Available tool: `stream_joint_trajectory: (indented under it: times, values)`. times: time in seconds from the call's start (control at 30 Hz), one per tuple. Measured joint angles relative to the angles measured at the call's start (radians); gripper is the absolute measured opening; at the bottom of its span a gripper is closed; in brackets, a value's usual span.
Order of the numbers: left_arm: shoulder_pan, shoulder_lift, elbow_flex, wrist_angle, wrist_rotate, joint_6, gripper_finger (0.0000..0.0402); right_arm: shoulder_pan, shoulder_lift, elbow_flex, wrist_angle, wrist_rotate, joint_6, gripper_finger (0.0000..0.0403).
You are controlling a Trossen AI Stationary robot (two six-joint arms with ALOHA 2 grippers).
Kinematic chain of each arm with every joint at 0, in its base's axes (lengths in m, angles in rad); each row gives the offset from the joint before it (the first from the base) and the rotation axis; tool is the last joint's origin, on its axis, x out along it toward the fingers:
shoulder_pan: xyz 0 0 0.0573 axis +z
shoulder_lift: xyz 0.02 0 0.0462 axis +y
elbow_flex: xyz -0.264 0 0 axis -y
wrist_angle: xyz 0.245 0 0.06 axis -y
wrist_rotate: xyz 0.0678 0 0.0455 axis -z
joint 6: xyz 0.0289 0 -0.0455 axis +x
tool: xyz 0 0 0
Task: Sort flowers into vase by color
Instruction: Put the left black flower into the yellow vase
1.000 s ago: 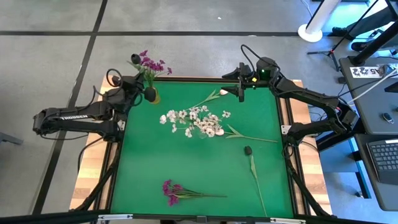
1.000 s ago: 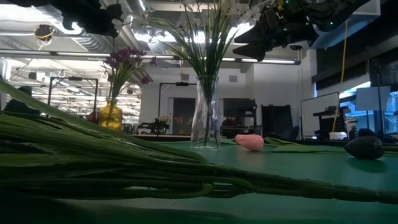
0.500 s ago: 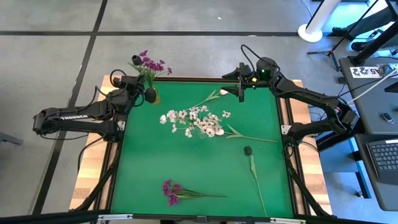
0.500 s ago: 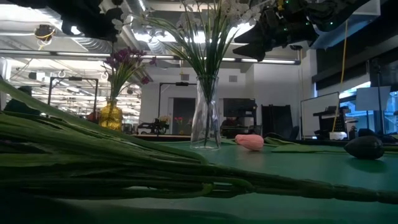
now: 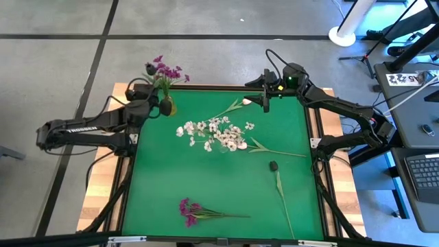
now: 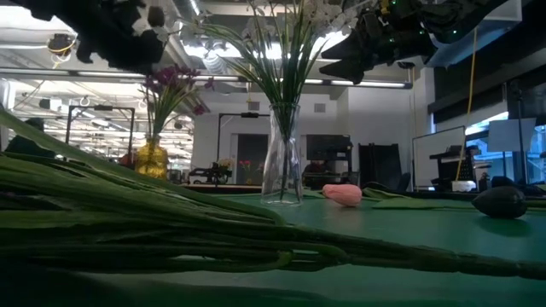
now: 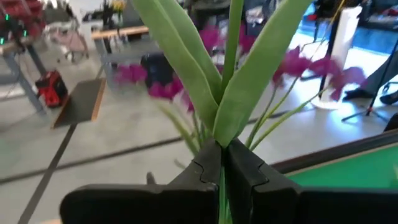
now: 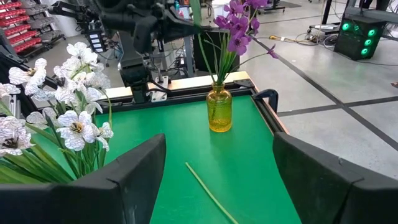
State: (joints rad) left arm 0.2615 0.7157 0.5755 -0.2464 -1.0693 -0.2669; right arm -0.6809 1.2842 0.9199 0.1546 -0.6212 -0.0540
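While its fingers pinch a dark tulip's green stem, the left gripper (image 5: pixel 145 101) hangs beside the amber glass vase (image 5: pixel 167 105) at the green worktop's (image 5: pixel 219 185) far-left corner, apparently seating flowers together.

A small dark rounded object (image 5: pixel 273 165) is seen lying on the green table mat (image 5: pixel 158 185), right of centre. A grey floor with black tape lines (image 5: pixel 103 38) is shown around the wooden-edged table (image 5: pixel 96 199). A white round stand base (image 5: pixel 341 34) and a laptop keyboard (image 5: pixel 425 170) are visible at far right.
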Motion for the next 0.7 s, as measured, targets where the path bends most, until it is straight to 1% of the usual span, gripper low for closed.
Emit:
stream_joint_trajectory:
  times: [0.1, 0.2, 0.27, 0.33, 0.5, 0.7]
  values:
    - [0.028, 0.013, 0.000, -0.066, 0.017, -0.072, 0.0000, 0.000, 0.000, 0.000, 0.000, 0.000, 0.002, 0.0293]
    - [0.055, 0.036, 0.000, -0.079, 0.026, -0.107, 0.0003, 0.000, 0.000, 0.000, 0.001, 0.000, 0.004, 0.0293]
    - [0.073, 0.053, 0.000, -0.078, 0.043, -0.119, 0.0013, 0.000, 0.000, 0.000, 0.001, 0.000, 0.006, 0.0293]
    - [0.088, 0.070, 0.000, -0.077, 0.055, -0.123, 0.0028, 0.001, 0.000, 0.000, 0.001, 0.000, 0.013, 0.0293]
    - [0.124, 0.112, 0.000, -0.073, 0.120, -0.120, 0.0073, 0.001, 0.000, 0.000, 0.001, 0.000, 0.022, 0.0293]
    - [0.143, 0.121, 0.001, -0.072, 0.191, -0.119, 0.0129, 0.001, 0.000, 0.000, 0.000, 0.000, 0.023, 0.0293]
